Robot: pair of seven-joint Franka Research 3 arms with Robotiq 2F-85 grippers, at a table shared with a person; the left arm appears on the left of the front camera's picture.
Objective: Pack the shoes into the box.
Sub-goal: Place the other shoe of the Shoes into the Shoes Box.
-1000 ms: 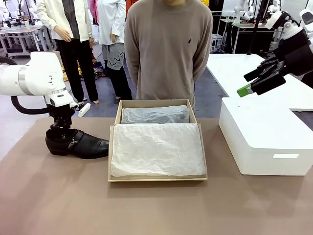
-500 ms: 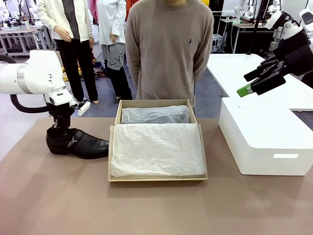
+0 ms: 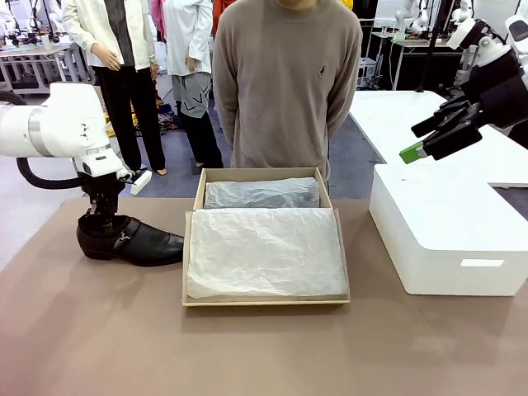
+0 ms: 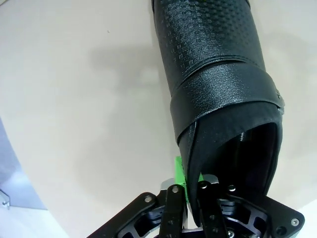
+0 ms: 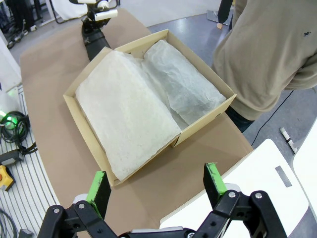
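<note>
Centrally on the table (image 3: 247,355) sits the box (image 3: 188,264), its lid open. A white tissue sheet (image 3: 264,252) covers the near, larger part. A grey-looking tissue bundle (image 3: 262,194) lies in the far strip by the person (image 3: 285,82) (what it wraps cannot be told).

One shoe (image 3: 140,242) stands on the table just left of the box, outside it, toe pointing toward the box wall and buckle strap facing the camera. The left gripper (image 3: 103,221) comes straight down onto its heel end.

The left wrist view settles the grip. The gripper (image 4: 190,184) is clamped on the shoe (image 4: 218,89) at the collar, with one green pad (image 4: 179,171) outside the leather and the other finger inside the opening. It also shows the embossed texture of the upper.

The right gripper (image 3: 425,136) hangs high above a closed white box (image 3: 450,239) at the table's right, jaws spread wide and empty.

From above, the right wrist view looks between that gripper's (image 5: 156,178) green pads. It shows the box (image 5: 84,130) from corner to corner, with the white sheet (image 5: 124,109) overlapping the bundle (image 5: 181,87). The shoe (image 5: 96,47) is beyond the far corner, the white box (image 5: 247,178) is close below, and the person's sweater (image 5: 267,54) is at the edge.
</note>
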